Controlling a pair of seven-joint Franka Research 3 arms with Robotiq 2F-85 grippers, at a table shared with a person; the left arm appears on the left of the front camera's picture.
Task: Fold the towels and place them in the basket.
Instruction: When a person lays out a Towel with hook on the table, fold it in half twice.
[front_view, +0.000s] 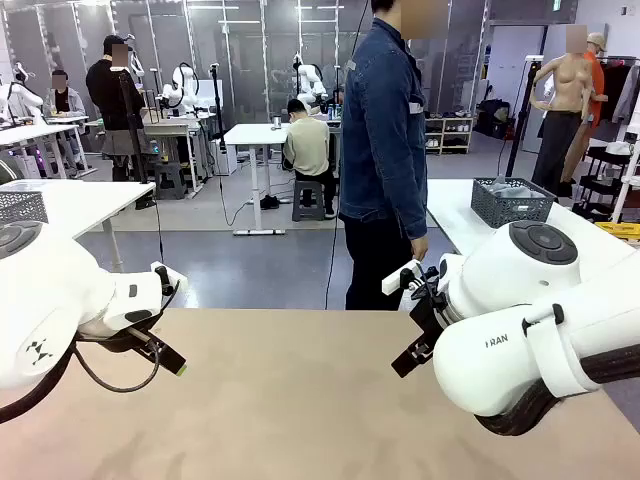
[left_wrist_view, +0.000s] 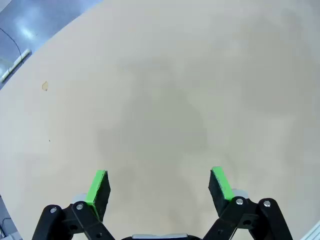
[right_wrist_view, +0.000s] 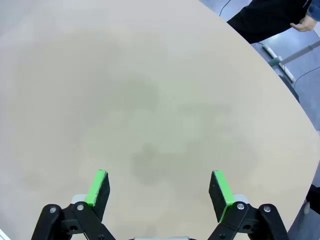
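Folding has yet to begin: your left hand (left_wrist_view: 160, 182) and right hand (right_wrist_view: 160, 182) both hover spread and empty above the bare desk (front_view: 300, 400), while a dark mesh basket (front_view: 510, 200) sits on a white table (front_view: 450, 215) far right, beyond the person (front_view: 385, 150).

Tan tabletop (front_view: 300, 400) (matte, faintly mottled) carries one small brownish spot (left_wrist_view: 45, 86).

Left gripper (left_wrist_view: 160, 184): jaws wide apart, empty, above the surface (left_wrist_view: 165, 75). Right gripper (right_wrist_view: 160, 184): same pose, jaws wide, empty.
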